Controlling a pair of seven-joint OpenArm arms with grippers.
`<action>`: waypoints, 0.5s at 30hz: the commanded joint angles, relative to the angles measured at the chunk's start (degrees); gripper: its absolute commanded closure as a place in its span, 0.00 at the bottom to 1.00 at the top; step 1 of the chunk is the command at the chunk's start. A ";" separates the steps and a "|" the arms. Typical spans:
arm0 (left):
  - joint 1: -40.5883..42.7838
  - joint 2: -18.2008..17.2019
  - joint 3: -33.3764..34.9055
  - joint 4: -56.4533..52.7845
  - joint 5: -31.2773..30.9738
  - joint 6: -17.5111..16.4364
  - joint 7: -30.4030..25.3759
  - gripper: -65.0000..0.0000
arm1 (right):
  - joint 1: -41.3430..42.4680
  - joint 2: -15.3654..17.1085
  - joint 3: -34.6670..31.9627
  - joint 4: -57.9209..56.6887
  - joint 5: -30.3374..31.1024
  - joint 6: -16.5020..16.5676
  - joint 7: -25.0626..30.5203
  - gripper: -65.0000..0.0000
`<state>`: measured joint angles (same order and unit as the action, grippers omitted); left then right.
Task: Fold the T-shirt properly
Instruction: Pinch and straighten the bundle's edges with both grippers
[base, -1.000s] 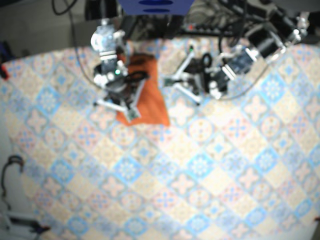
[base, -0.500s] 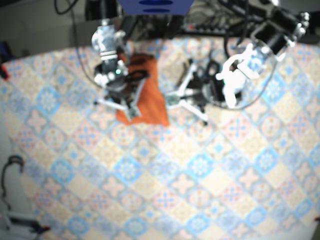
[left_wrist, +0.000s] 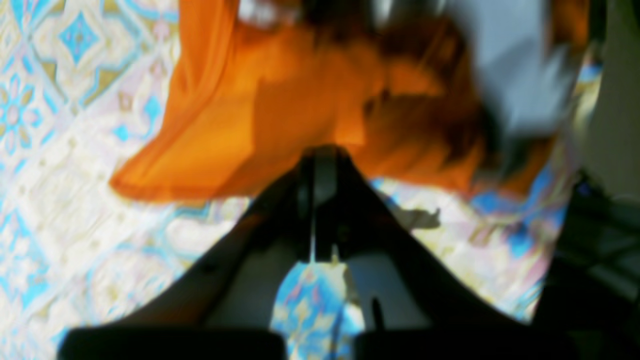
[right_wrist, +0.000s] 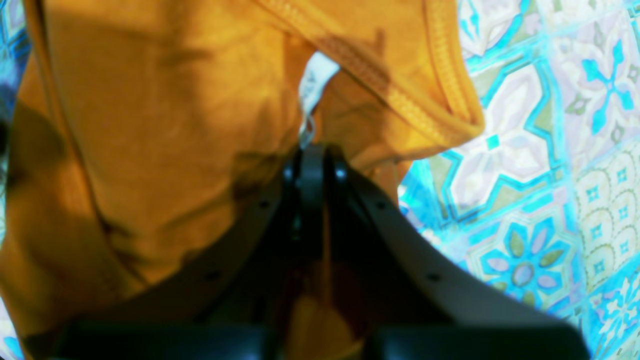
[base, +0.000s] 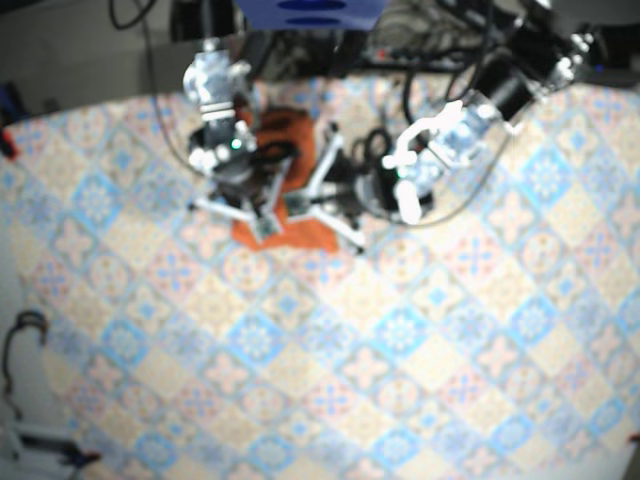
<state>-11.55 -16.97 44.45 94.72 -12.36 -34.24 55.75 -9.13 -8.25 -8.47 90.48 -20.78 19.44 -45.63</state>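
Orange cotton, the T-shirt (base: 284, 132) lies as a narrow folded packet on the patterned cloth (base: 400, 340). It is close to the table's far edge, upper left of centre in the base view. Just beyond that edge are the arm mounts and a tangle of cables (base: 450, 35), so there is little room behind the shirt. The near half and the view's right side of the cloth lie bare.

The right gripper (base: 265, 228) rests over the shirt's near end with its jaws pressed together. In its wrist view the tips sit on the fabric just below the white label (right_wrist: 314, 82), with the ribbed collar (right_wrist: 442, 75) curling off to the right over bare cloth. Whether any fabric is pinched between them I cannot tell.

The left gripper (base: 291, 204) also has its jaws closed. Its tip is over the shirt's right-hand part, just beside the right gripper. Its wrist view is smeared by blur.

A second ago the left gripper stood on bare cloth, apart from the shirt's right-hand edge. Half a second ago it was almost at that edge. The right gripper and the shirt have not shifted.
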 joint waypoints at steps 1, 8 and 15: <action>-1.15 0.93 -0.18 0.18 -0.34 0.26 -0.67 1.00 | 0.64 -0.14 -0.01 1.17 0.07 -0.06 0.92 0.97; -1.24 0.75 -0.09 -2.89 -0.34 0.26 -1.02 1.00 | 0.55 -0.14 -0.01 1.17 0.07 -0.06 0.92 0.97; -1.24 -0.83 -0.18 -3.86 4.05 0.26 -3.83 1.00 | 0.55 -0.14 -0.19 1.17 0.07 -0.06 0.92 0.97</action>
<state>-11.75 -17.78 44.66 90.41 -8.40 -34.26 52.75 -9.19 -8.23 -8.47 90.48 -20.80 19.42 -45.63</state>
